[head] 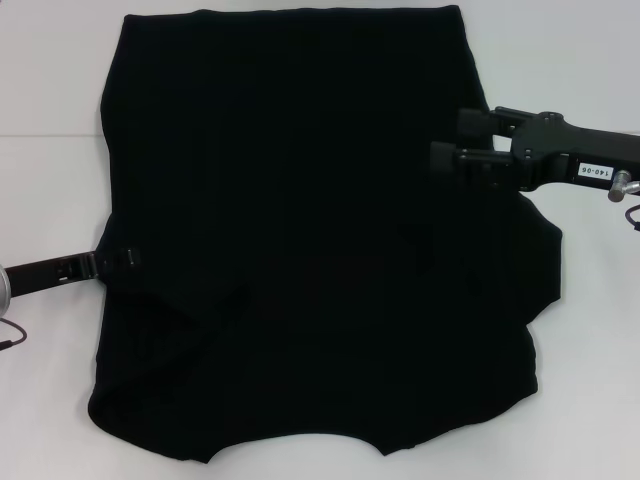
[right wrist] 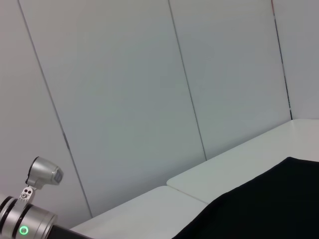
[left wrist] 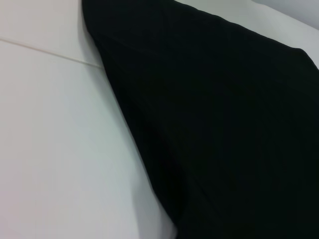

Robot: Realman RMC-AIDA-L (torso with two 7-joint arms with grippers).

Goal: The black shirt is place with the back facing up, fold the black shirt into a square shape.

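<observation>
The large matte black shirt has the left gripper at its left edge, fingers indiscernible; the right gripper hovers, fingers apart.

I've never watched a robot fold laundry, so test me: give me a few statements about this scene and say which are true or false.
1. The black shirt lies spread on a white table. True.
2. The right gripper hangs over the shirt's right side. True.
3. The shirt is already a small neat square. False: its outline is uneven.
4. The left gripper is far from the shirt. False: it is at the shirt's left edge.
</observation>
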